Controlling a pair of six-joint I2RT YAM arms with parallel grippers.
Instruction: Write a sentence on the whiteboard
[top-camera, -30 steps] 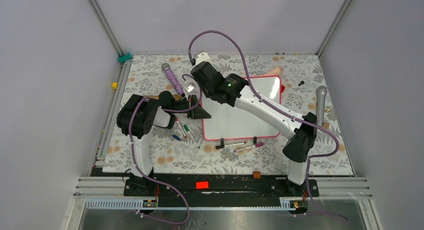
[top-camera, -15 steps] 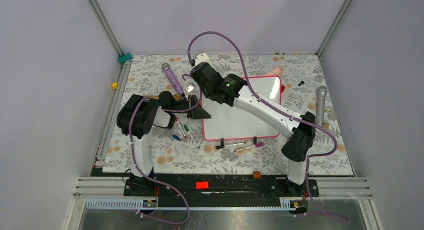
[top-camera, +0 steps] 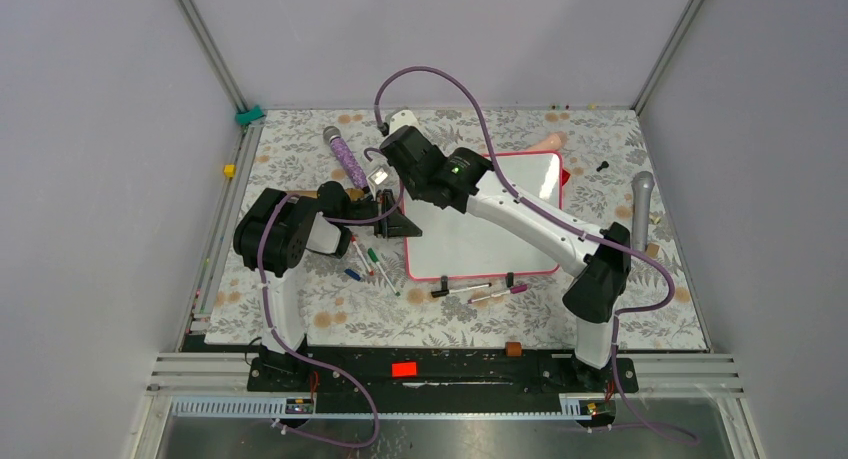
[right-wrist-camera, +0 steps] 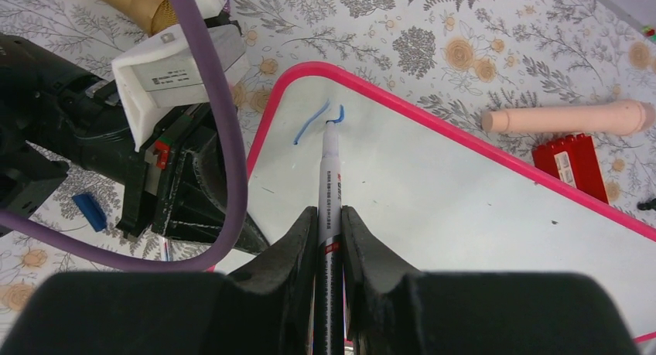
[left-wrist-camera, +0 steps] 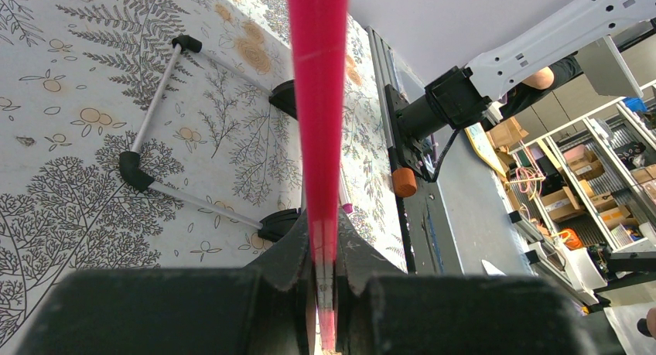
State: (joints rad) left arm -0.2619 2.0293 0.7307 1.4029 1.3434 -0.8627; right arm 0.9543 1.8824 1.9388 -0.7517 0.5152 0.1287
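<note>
The whiteboard [top-camera: 470, 244], white with a pink rim, is propped up on the floral table. My left gripper [top-camera: 400, 222] is shut on its left edge; in the left wrist view the pink rim [left-wrist-camera: 317, 100] runs up from between the jaws of the left gripper [left-wrist-camera: 323, 239]. My right gripper [top-camera: 412, 169] is over the board's far left corner, shut on a white marker [right-wrist-camera: 329, 185]. The marker's tip touches the whiteboard [right-wrist-camera: 433, 192] at the end of two short blue strokes [right-wrist-camera: 309, 123].
Several loose markers [top-camera: 365, 259] lie left of the board and two more [top-camera: 470, 291] by its front clips. A purple microphone [top-camera: 345, 157], a grey microphone [top-camera: 640, 214], a beige cylinder [right-wrist-camera: 568, 119] and a red block [right-wrist-camera: 572, 165] lie around it.
My right gripper has shifted very slightly with the marker at the board's far left corner. The left gripper and the board have not moved.
</note>
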